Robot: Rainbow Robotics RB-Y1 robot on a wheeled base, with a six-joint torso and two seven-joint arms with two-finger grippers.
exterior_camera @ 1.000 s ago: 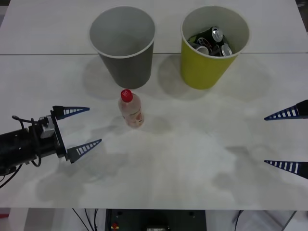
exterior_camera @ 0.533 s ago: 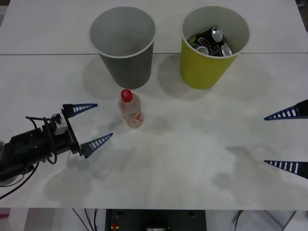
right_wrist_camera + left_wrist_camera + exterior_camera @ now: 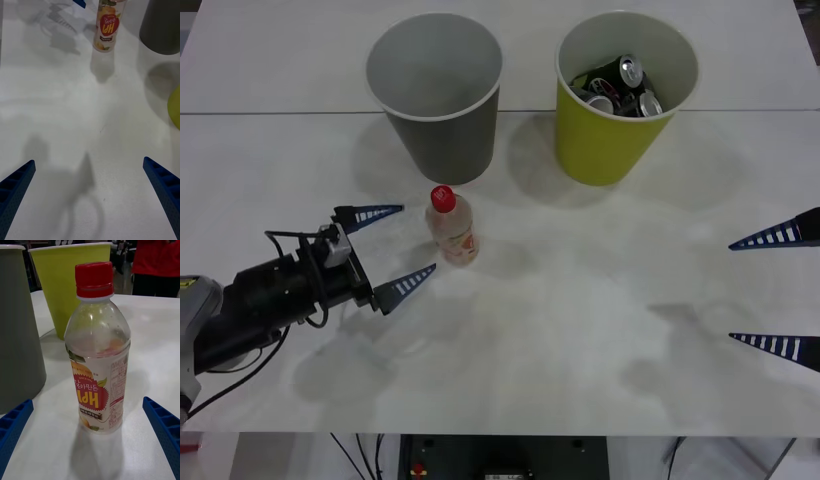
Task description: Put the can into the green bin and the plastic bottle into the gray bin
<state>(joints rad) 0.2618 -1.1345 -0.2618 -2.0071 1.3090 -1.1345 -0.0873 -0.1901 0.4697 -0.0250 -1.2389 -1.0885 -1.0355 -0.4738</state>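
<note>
The plastic bottle [image 3: 452,228] stands upright on the white table, clear with a red cap and a pinkish label; it looms close in the left wrist view [image 3: 97,352] and appears farther off in the right wrist view [image 3: 108,24]. My left gripper [image 3: 402,249] is open just left of the bottle, its fingers short of the bottle's sides. Behind stand the gray bin [image 3: 437,95] and the green bin [image 3: 623,95], which holds several cans [image 3: 617,85]. At the table's right edge, my right gripper [image 3: 775,290] hangs open, far from the bottle.
The table's front edge [image 3: 500,432] runs along the bottom of the front view. A seam [image 3: 280,112] crosses the table behind the bins. Bare tabletop lies between the bottle and my right gripper.
My left gripper has advanced to the right toward the bottle, staying open. The bottle, both bins and the right gripper have not moved.
</note>
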